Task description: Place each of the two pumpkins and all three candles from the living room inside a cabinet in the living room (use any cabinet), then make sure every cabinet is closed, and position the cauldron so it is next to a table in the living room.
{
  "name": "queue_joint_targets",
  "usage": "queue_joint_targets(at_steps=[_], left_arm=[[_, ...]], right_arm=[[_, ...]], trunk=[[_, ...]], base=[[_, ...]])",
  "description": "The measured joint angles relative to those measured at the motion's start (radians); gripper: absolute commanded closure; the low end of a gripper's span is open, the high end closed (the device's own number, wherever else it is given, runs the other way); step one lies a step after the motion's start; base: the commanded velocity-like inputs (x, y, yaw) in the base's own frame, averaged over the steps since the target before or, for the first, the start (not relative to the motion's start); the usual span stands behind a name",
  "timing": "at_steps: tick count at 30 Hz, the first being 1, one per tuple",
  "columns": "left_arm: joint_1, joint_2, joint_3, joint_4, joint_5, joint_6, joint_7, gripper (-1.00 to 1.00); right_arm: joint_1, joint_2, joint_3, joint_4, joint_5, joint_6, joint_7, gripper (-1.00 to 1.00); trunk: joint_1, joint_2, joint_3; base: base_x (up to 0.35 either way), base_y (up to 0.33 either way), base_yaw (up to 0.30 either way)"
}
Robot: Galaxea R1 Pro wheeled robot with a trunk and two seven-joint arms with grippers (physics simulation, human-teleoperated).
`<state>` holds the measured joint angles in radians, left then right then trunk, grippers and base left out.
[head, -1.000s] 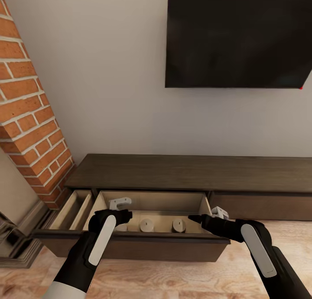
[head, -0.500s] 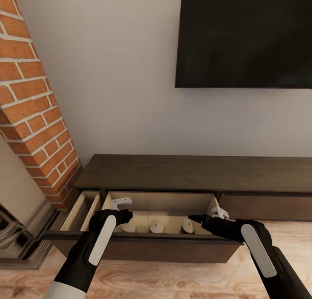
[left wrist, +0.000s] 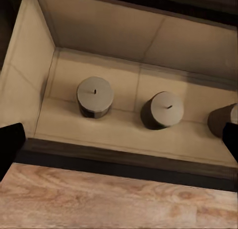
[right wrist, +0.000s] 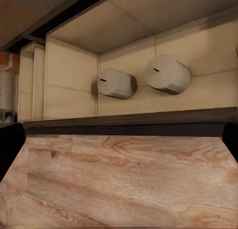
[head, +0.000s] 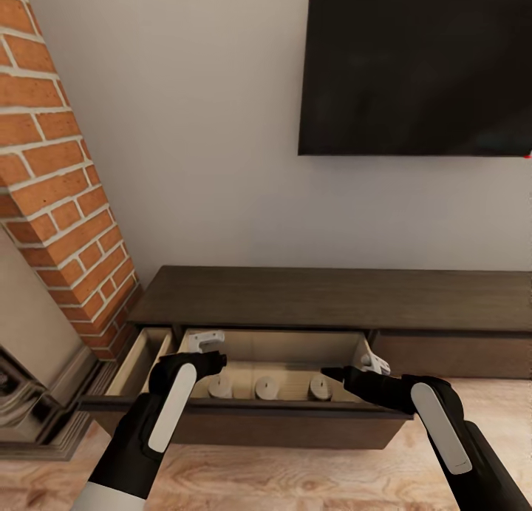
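Three short light-grey cylindrical candles [head: 267, 387] stood in a row inside pulled-out drawer of long dark-brown wooden cabinet [head: 332, 296], probably light, rigid, waxy-slick, best gripped around sides; left gripper [head: 205, 342] and right gripper [head: 375, 363] empty, jaws apart.

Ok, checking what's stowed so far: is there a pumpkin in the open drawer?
No: the head view shows the cabinet's open drawer holding three candles in a row, nothing orange.
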<state>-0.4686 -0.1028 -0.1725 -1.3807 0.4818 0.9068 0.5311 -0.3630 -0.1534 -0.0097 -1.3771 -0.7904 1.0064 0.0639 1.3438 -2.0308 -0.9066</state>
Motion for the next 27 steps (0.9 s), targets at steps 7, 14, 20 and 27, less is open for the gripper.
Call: queue_joint_targets(at_steps=[7,14,20,27], left_arm=[[0.000,-0.001,0.001,-0.008,0.000,0.031,0.000,-1.00],[0.000,0.000,0.002,-0.008,-0.001,0.033,0.000,-1.00],[0.000,0.000,0.003,-0.007,-0.002,0.033,0.000,-1.00],[0.000,0.000,0.003,-0.007,-0.003,0.033,0.000,-1.00]], right_arm=[[0.000,0.000,0.000,0.000,0.000,0.000,-0.001,-1.00],[0.000,0.000,0.000,0.000,0.000,0.000,-0.001,-1.00],[0.000,0.000,0.000,0.001,0.000,0.000,-0.001,-1.00],[0.000,0.000,0.000,0.009,0.000,0.000,-0.001,-1.00]], trunk=[[-0.027,0.049,0.022],[-0.054,0.098,0.044],[-0.077,0.140,0.063],[-0.103,0.189,0.085]], base=[[-0.131,0.000,0.000],[-0.194,0.000,0.000],[-0.186,0.000,0.000],[-0.176,0.000,0.000]])
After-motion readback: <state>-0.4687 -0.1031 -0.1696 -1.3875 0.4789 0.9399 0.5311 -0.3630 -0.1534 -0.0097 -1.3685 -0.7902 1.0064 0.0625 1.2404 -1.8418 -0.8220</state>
